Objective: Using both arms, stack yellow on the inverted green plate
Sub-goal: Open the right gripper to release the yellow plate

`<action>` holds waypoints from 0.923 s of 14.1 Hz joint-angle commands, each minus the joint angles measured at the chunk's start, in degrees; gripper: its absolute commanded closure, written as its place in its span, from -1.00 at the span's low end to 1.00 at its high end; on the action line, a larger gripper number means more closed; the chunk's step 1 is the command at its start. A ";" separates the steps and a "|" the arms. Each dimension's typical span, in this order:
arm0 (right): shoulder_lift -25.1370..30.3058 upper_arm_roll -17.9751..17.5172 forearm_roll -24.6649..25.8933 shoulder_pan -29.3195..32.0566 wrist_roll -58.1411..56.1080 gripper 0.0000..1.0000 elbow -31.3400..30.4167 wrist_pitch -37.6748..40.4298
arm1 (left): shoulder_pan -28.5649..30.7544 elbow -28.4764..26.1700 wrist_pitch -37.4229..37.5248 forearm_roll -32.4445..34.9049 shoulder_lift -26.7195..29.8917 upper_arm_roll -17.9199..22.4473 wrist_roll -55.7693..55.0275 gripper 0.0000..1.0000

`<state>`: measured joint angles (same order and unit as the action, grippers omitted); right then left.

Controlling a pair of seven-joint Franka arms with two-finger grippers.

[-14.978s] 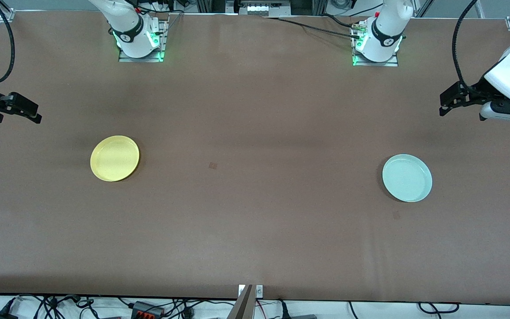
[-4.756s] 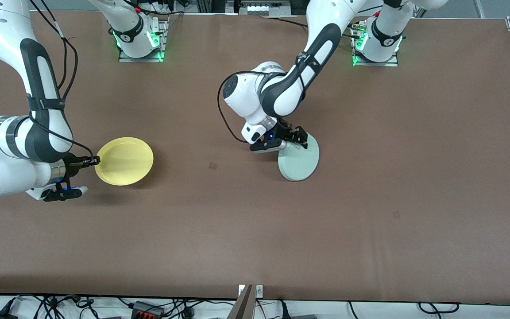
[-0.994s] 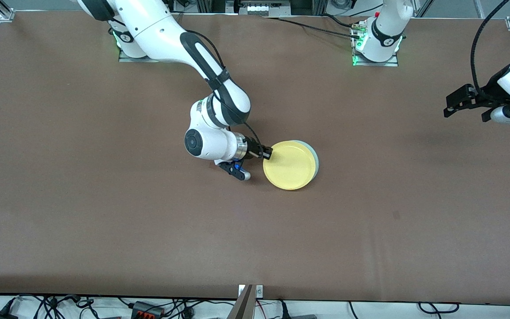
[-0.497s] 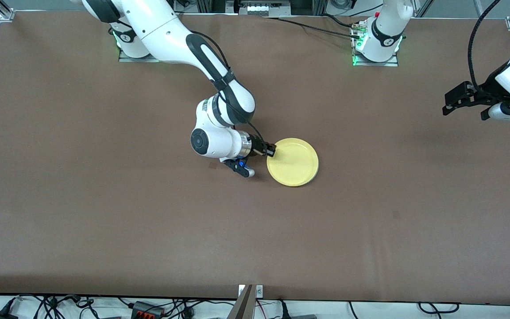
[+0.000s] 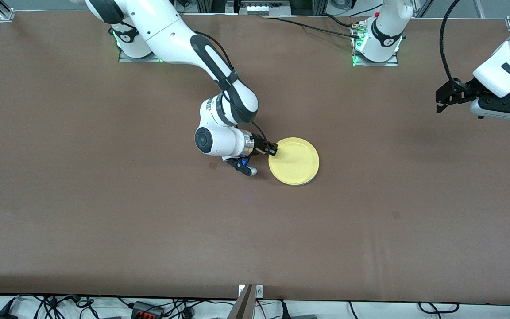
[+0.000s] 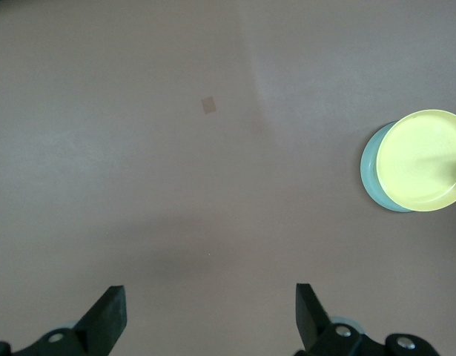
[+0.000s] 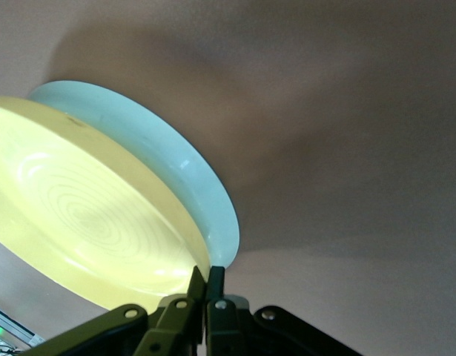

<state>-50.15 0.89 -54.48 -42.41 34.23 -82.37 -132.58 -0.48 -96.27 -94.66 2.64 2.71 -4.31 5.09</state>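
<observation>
Your right gripper (image 5: 272, 150) pinches yellow (image 5: 294, 161) rim, atop green plate (image 7: 176, 163) | left gripper (image 6: 207, 319) spread, waiting over table (image 5: 104, 221).

Right tool (image 5: 272, 149) pinches the yellow plate (image 5: 294, 161) mid-table — left tool (image 5: 442, 98) waits over the table's end.

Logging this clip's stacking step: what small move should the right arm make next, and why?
Probably open the right end effector and back away. It is shut on the rim of the round pale yellow plastic plate, which already sits on the pale mint-green plastic plate. The left end effector waits open over the left arm's end of the table.
</observation>
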 commanded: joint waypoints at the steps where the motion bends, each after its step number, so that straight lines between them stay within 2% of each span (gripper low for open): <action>1: -0.92 0.52 -1.06 -0.83 0.22 1.00 1.43 -0.75 | 1.00 1.69 0.26 -1.75 -0.43 -0.09 0.79 -1.00; 2: -0.92 0.52 -1.06 -0.83 0.31 1.00 1.43 -0.92 | 1.00 1.70 0.26 -1.76 -0.43 -0.09 0.79 -1.00; 4: -0.83 0.61 -1.24 -0.74 1.28 -0.24 1.43 -1.01 | 1.09 1.70 0.61 -1.76 -0.43 -0.09 0.53 -1.00; 5: -0.57 0.61 -1.15 -0.83 1.19 -0.99 1.43 -0.92 | 1.09 1.78 1.31 -1.76 -0.43 -0.09 0.62 -1.00; 9: 0.83 0.87 -0.54 -1.01 1.19 -1.00 1.43 -0.75 | 1.09 1.87 1.49 -1.76 -0.43 -0.18 0.71 -1.00; 13: 6.01 2.62 0.69 -0.13 4.25 -1.00 0.81 0.48 | 1.09 1.87 1.49 -1.76 -0.43 -0.26 0.62 -1.00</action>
<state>-47.94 1.92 -54.44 -42.61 35.88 -80.37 -133.26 0.05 -95.80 -94.31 1.76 2.69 -4.19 5.09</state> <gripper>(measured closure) 0.018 0.000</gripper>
